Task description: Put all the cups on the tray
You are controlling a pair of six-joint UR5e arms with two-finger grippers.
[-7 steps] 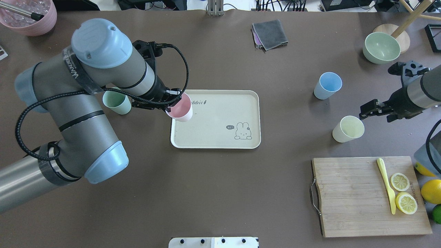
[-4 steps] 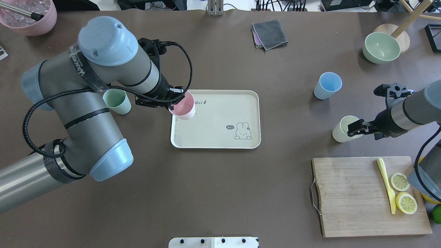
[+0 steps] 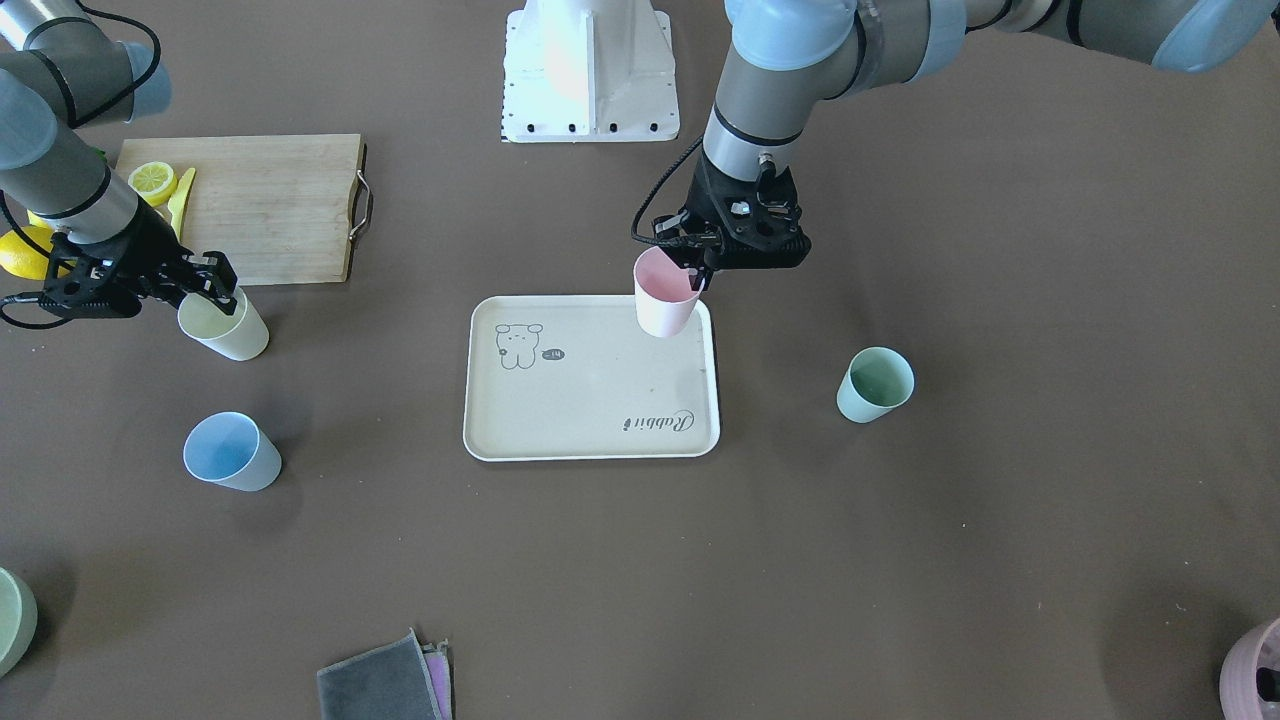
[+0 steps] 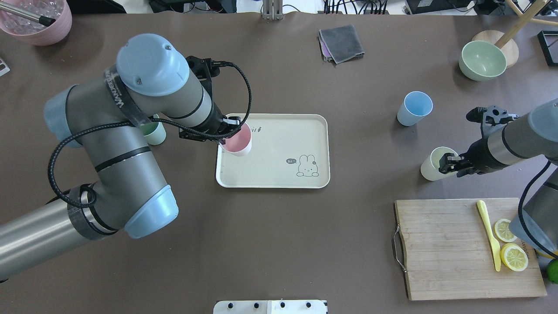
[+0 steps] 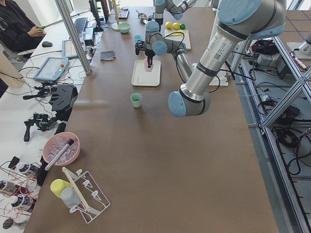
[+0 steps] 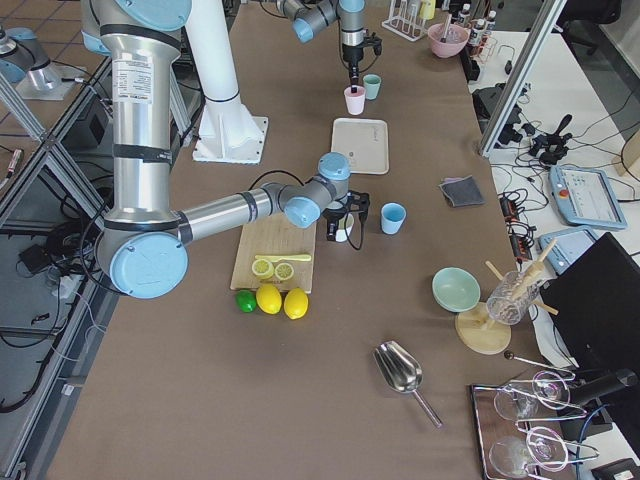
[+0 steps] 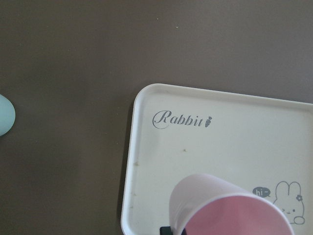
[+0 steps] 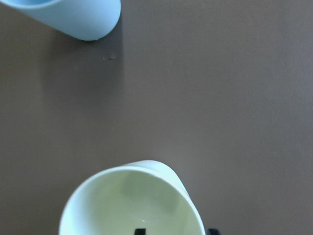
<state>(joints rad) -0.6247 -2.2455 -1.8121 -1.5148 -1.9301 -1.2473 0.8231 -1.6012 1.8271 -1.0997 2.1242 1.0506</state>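
My left gripper is shut on the rim of the pink cup and holds it upright over the beige tray's left end, near the "Rabbit" script. My right gripper is open, with its jaws straddling the near wall of the pale yellow cup, which stands on the table. The light blue cup stands beyond the yellow one. The mint green cup stands left of the tray, partly hidden by my left arm in the overhead view.
A wooden cutting board with lemon slices and a yellow knife lies near my right arm. A green bowl is at the far right, a grey cloth at the far middle, and a pink bowl at the far left.
My left gripper has barely moved the pink cup, which is still over the tray's left end. My right gripper has moved in to the yellow cup's rim.
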